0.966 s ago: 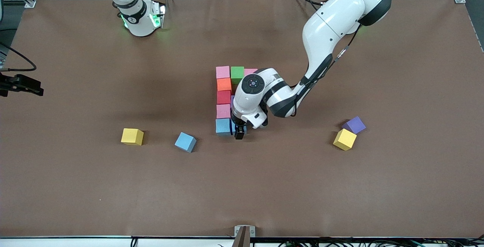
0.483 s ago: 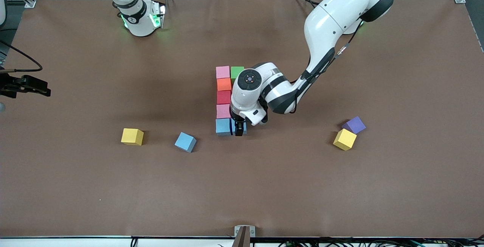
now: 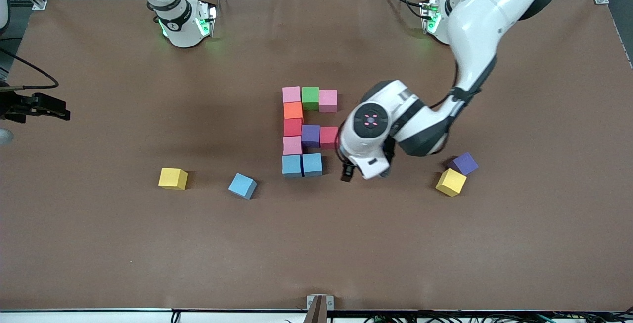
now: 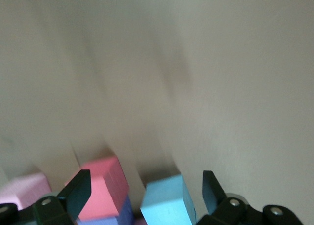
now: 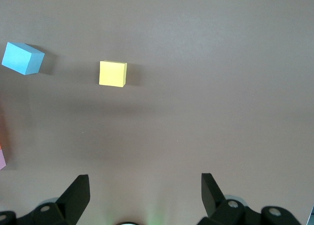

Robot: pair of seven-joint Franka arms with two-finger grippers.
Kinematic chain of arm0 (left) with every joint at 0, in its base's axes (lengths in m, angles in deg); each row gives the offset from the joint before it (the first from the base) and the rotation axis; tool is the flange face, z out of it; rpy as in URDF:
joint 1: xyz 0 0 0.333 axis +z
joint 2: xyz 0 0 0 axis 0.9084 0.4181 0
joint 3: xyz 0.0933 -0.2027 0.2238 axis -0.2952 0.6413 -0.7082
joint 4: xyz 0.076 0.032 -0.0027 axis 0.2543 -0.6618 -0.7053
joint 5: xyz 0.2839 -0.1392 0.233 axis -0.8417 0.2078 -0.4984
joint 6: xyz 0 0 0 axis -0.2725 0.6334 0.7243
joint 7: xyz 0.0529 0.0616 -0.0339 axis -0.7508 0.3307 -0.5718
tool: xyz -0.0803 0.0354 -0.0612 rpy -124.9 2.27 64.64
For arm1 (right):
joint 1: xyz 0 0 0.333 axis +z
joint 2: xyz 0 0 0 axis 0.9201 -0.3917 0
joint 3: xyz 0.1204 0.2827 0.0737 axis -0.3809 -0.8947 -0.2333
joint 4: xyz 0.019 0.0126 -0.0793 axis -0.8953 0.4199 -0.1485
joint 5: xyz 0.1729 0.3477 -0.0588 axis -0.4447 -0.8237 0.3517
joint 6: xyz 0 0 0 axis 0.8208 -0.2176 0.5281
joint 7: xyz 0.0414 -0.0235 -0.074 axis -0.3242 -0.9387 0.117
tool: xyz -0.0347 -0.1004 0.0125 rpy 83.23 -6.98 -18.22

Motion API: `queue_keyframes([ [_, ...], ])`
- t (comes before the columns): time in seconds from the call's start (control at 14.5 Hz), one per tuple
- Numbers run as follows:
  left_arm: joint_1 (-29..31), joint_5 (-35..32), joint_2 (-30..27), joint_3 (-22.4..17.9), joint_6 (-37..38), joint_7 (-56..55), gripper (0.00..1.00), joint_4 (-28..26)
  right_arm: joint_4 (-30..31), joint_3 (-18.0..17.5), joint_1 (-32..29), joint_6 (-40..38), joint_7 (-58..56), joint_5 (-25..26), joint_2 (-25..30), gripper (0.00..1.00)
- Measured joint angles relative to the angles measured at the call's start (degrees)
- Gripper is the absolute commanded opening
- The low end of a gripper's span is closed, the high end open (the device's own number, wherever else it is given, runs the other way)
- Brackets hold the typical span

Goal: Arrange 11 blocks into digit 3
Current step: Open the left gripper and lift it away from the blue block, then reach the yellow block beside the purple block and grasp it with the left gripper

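Observation:
Ten blocks lie together mid-table. A column of pink (image 3: 292,94), orange (image 3: 293,111), red (image 3: 293,127), pink (image 3: 292,145) and light blue (image 3: 292,165) carries three bars: green (image 3: 310,98) and pink (image 3: 328,101), purple (image 3: 310,135) and red (image 3: 329,137), and one light blue block (image 3: 312,164). My left gripper (image 3: 347,172) hangs open and empty beside that last block, toward the left arm's end. Its wrist view shows the light blue block (image 4: 167,203) and a pink one (image 4: 100,185). My right gripper (image 5: 144,185) is open and empty, high above the table.
Loose blocks lie nearer the front camera: yellow (image 3: 173,178) and light blue (image 3: 243,185) toward the right arm's end, purple (image 3: 463,163) touching yellow (image 3: 451,182) toward the left arm's end. A dark object (image 3: 37,108) juts in at the table's edge.
My left gripper has drawn away from the light blue block of the lowest bar toward the left arm's end, uncovering the purple and red blocks. The blocks stay put.

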Motion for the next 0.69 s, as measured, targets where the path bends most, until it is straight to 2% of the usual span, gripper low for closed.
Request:
queue_keyframes([
  [0.28, 12.17, -0.2, -5.95, 2.87, -0.62, 13.3, 1.0, -9.62, 0.02, -2.03, -1.85, -0.53, 0.0, -0.01, 1.63, 1.0],
  [0.48, 21.55, -1.93, -10.33, 3.63, -8.87, 21.25, 1.0, -19.96, 0.03, -2.72, -1.78, -1.06, 0.0, -0.03, 2.44, 1.0],
  [0.69, 28.24, -5.96, -12.2, 3.81, -15.85, 25.45, 1.0, -28.43, 0.71, -2.82, -1.55, -1.15, 0.0, -0.05, 3.35, 1.0],
])
